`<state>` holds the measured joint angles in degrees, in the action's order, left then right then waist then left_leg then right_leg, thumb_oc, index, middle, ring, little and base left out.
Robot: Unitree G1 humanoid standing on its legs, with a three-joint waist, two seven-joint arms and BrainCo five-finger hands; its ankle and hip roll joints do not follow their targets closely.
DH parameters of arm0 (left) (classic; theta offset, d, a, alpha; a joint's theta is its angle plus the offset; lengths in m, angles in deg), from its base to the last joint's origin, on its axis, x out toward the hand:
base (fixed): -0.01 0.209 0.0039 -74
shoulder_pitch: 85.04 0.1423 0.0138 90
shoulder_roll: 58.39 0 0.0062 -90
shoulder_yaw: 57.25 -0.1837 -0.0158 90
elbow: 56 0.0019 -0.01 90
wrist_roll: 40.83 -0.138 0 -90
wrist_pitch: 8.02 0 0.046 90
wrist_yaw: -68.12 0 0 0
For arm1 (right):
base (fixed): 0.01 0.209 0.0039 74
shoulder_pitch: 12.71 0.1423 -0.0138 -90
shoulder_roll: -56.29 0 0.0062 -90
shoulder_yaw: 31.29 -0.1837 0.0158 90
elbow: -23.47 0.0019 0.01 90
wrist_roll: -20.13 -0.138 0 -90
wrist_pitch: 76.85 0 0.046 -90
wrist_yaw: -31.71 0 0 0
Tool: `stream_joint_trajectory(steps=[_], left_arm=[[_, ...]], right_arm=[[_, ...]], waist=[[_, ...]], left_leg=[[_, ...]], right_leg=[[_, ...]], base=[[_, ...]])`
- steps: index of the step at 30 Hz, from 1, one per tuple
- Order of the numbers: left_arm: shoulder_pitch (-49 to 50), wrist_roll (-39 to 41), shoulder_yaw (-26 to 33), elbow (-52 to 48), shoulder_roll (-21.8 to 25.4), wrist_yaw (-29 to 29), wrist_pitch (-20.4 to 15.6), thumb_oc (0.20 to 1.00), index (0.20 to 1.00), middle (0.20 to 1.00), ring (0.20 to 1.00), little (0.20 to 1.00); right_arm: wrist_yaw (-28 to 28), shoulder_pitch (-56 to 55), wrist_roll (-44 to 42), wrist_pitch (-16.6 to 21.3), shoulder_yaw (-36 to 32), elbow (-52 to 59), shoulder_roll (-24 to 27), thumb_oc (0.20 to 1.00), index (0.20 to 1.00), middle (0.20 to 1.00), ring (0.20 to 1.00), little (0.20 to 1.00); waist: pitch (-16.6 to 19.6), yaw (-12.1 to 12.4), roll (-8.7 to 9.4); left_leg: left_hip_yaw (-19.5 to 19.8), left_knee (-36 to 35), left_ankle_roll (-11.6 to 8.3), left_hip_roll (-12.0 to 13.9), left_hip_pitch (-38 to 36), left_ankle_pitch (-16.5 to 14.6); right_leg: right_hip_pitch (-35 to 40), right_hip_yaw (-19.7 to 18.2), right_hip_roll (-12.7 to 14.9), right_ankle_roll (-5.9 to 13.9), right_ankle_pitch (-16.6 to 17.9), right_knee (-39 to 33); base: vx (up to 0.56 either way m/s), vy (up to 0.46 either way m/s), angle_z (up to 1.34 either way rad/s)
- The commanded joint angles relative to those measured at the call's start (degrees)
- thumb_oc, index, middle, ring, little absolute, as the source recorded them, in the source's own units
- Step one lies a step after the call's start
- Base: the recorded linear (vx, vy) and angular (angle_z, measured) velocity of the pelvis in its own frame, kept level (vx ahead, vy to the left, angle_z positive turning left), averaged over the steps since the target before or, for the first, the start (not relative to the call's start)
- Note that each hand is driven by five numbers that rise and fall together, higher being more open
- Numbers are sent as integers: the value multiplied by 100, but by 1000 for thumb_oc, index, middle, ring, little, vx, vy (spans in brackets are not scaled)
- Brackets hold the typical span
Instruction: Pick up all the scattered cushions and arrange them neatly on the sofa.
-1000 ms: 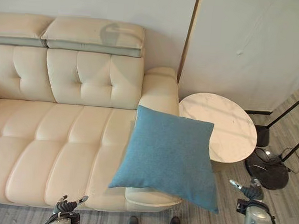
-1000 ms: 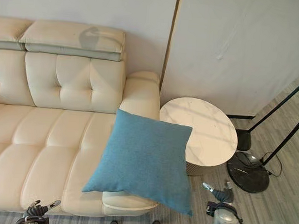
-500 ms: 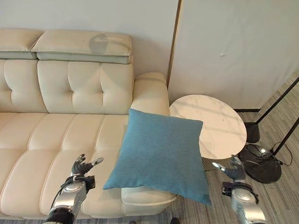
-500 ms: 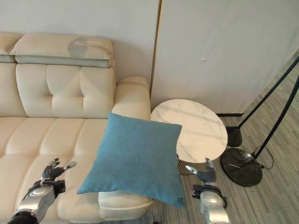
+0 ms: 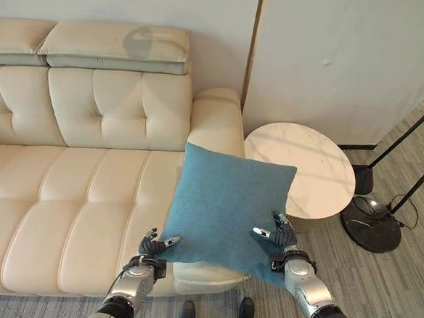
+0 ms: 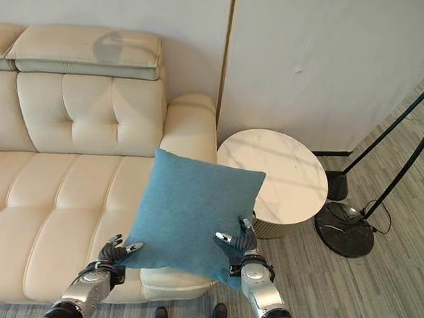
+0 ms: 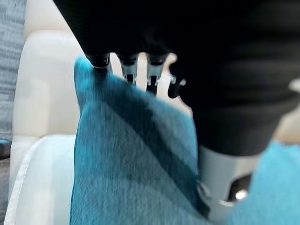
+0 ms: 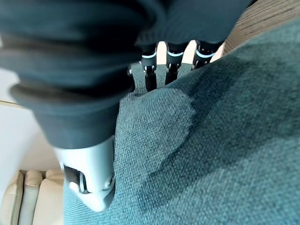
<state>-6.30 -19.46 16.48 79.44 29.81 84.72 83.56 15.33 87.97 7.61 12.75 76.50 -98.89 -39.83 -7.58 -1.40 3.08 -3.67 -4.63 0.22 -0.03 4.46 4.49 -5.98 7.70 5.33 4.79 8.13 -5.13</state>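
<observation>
The blue cushion point(image 5: 227, 204) leans over the sofa's point(image 5: 72, 185) right armrest, its lower right corner hanging past the seat above the floor point(image 5: 378, 287), and it sits between the 2 hands. The left hand point(image 5: 150, 246) is at the cushion's lower left corner, fingers spread and relaxed, tips touching the fabric edge but not curled round it. The right hand point(image 5: 280, 238) lies over the cushion's right lower part, fingers straight and loose on the cloth, gripping nothing. The head views give the whole layout: a round table point(image 5: 320, 170) with a pale marbled top just right of the armrest, the cushion's upper corner overlapping its rim, and a black lamp base point(image 5: 371, 225) further right. The left wrist view shows that hand's fingertips point(image 7: 101, 61) at the cushion's folded edge, with the cream seat beneath; the right wrist view shows its fingers point(image 8: 171, 58) resting on the cushion. The cushion is square with a coarse woven cloth; the sofa is smooth cream leather, tufted at the back
</observation>
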Motion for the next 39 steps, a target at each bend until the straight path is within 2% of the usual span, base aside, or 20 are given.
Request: stream_joint_trajectory(steps=[1,3,7,8,9,10,11,12,13,14,18,31,39], left_arm=[[-1046,-184,-469,-58,-71,27,-300,1000,1000,1000,1000,1000],[-1047,-184,-469,-57,-71,27,-300,1000,1000,1000,1000,1000],[-1432,-492,-1010,-307,37,-272,-312,1000,1000,1000,1000,1000],[-1432,-492,-1010,-307,37,-272,-312,931,931,931,931,931],[-1491,-711,-1192,-461,131,-484,-284,805,805,805,805,805],[-1492,-869,-1300,-367,128,-608,-265,225,225,225,225,225],[-1489,-988,-1379,-449,181,-716,-258,200,200,200,200,200],[-1450,-1071,-1472,-524,204,-862,-239,200,200,200,200,200],[-1398,-1086,-1523,-532,184,-1031,-252,200,200,200,200,200],[-1399,-1086,-1523,-531,184,-1032,-252,200,200,200,200,200],[-1118,-841,-1579,-555,52,-1225,-308,200,200,200,200,200],[-826,-398,-1693,-558,-344,-1052,-304,200,200,200,200,200],[-788,-681,-1845,-603,-412,-885,-236,200,200,200,200,200]], right_arm=[[59,516,-333,165,374,-48,-162,1000,1000,1000,1000,1000],[59,517,-333,165,374,-49,-162,1000,1000,1000,1000,1000],[185,656,-705,249,423,-213,-147,1000,1000,1000,1000,1000],[185,656,-705,249,423,-213,-147,1000,1000,1000,1000,1000],[347,620,-1065,298,366,-223,-139,1000,1000,1000,1000,1000],[432,581,-1348,325,321,-303,-172,1000,1000,1000,1000,1000],[544,546,-1711,368,244,-421,-209,1000,1000,1000,1000,1000],[713,514,-2143,385,179,-488,-249,1000,1000,1000,1000,1000],[836,536,-2437,409,138,-678,-294,448,448,448,448,448],[838,538,-2439,410,137,-681,-293,200,200,200,200,200],[1026,562,-2576,415,135,-893,-283,200,200,200,200,200],[1023,614,-2640,561,180,-767,-322,200,200,200,200,200],[899,628,-1600,422,671,-461,-214,200,200,200,200,200]], waist=[[-420,-56,-117],[-415,-55,-118],[-449,-120,-153],[-449,-120,-153],[-475,-142,-185],[-465,-158,-195],[-471,-160,-216],[-502,-160,-241],[-498,-150,-275],[-499,-148,-275],[-524,-112,-302],[-581,-43,-248],[-546,0,-160]], left_leg=[[-189,-37,-85,-36,177,-461],[-189,-37,-84,-36,183,-460],[-242,-37,-82,-54,381,-421],[-242,-37,-82,-54,381,-421],[-257,-37,-78,-71,393,-423],[-266,-37,-79,-76,411,-423],[-275,-37,-76,-81,406,-431],[-284,-37,-78,-87,391,-437],[-294,-37,-81,-98,417,-432],[-295,-37,-81,-97,417,-433],[-280,-37,-90,-109,412,-434],[-211,-37,-82,-116,199,-488],[-207,-37,-53,-115,69,-536]], right_leg=[[-122,180,-47,195,-649,13],[-129,180,-47,194,-648,13],[-387,112,-21,196,-561,13],[-388,112,-21,196,-561,13],[-418,85,-13,200,-547,13],[-437,78,-8,200,-546,13],[-440,69,3,207,-543,13],[-431,57,13,208,-545,13],[-459,48,27,207,-540,13],[-459,47,27,207,-540,13],[-449,60,37,200,-559,13],[-191,120,62,199,-624,13],[-60,111,67,215,-638,13]], base=[[-66,23,3],[-33,11,-1],[-4,13,-3],[15,17,-6],[22,14,-14],[32,16,-16],[27,10,-13],[25,13,-5],[0,0,0],[0,0,0],[0,0,0],[-3,-1,3],[0,0,0]])
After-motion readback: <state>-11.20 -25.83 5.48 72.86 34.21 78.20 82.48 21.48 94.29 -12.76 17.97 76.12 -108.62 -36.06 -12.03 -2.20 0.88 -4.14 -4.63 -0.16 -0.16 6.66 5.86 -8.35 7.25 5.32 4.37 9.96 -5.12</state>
